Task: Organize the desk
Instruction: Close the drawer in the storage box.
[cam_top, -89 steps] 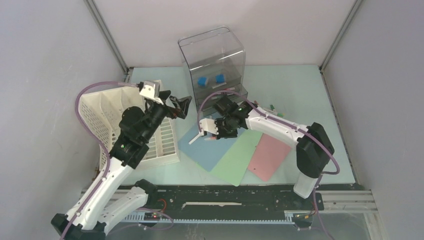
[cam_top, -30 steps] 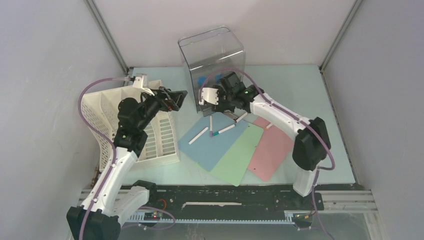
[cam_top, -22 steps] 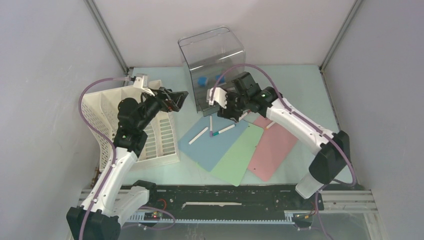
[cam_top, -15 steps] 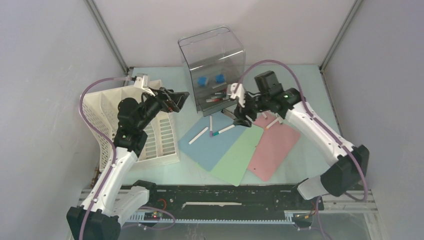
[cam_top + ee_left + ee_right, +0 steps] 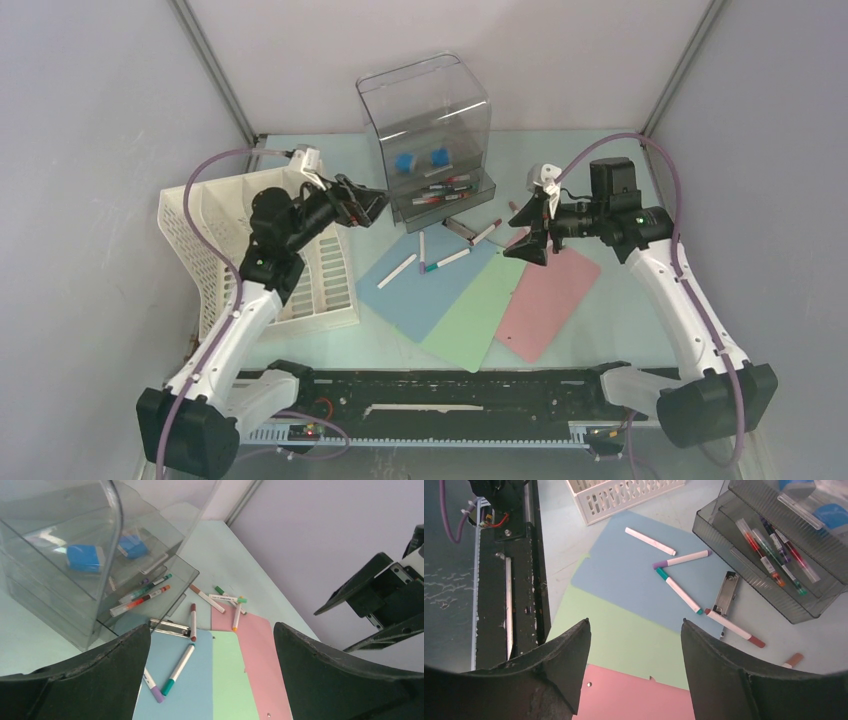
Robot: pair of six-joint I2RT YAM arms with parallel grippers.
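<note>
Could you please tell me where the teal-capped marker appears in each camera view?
Top external: teal-capped marker at centre, lying on the blue sheet.
Left wrist: marker at bottom centre.
Right wrist: marker right of centre.
Shared landmark: the blue sheet beneath it.

Top camera looks steeply down from behind the arms; wrist cameras peer nearer past left claw [image 5: 211, 630] and right claw [image 5: 635, 622]; all share the blue sheet [image 5: 435, 300] ahead.

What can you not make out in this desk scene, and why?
Blue items in the drawer box: left wrist view, blurred through plastic.
File rack: right wrist view, cut by top edge.
Print on the markers: all views, too small.
Pink folder: right wrist view, cut by bottom edge.
</note>
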